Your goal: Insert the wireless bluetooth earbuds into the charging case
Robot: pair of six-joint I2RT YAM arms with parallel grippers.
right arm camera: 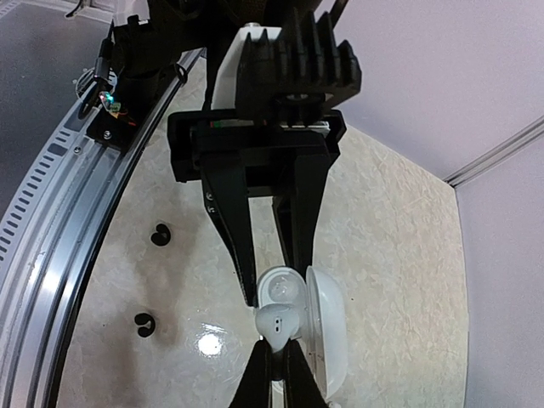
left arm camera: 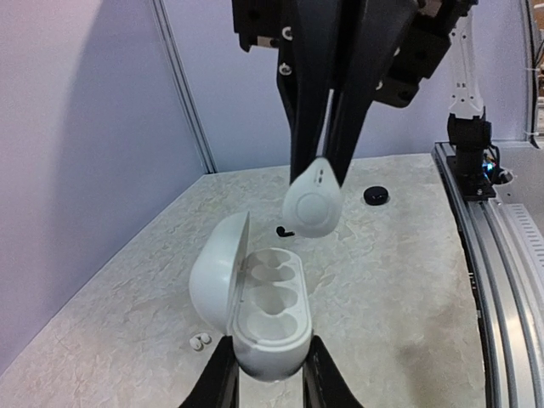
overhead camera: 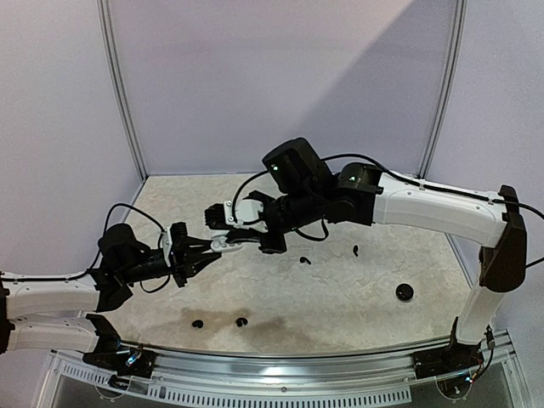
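Far left: left gripper [left arm camera: 268,370] — fingers closed on the base of the white charging case [left arm camera: 268,319], which is held above the table [overhead camera: 340,297]. The case's lid [left arm camera: 217,276] is swung back to the left and its inner wells are open to view. Beside the case, lower left in the left wrist view: loose white earbud [left arm camera: 200,341], lying on the table. Centre: held white earbud [left arm camera: 312,202], pinched between the closed tips of the right gripper [right arm camera: 274,353] and hanging just over the open wells — apart from them in the left wrist view. Near edge: first black earbud [overhead camera: 197,324] and second black earbud [overhead camera: 241,322], side by side. Right of centre: third black earbud [overhead camera: 304,259] and fourth black earbud [overhead camera: 355,250], both loose. Far right: round black object [overhead camera: 405,292], too small to tell what it is.
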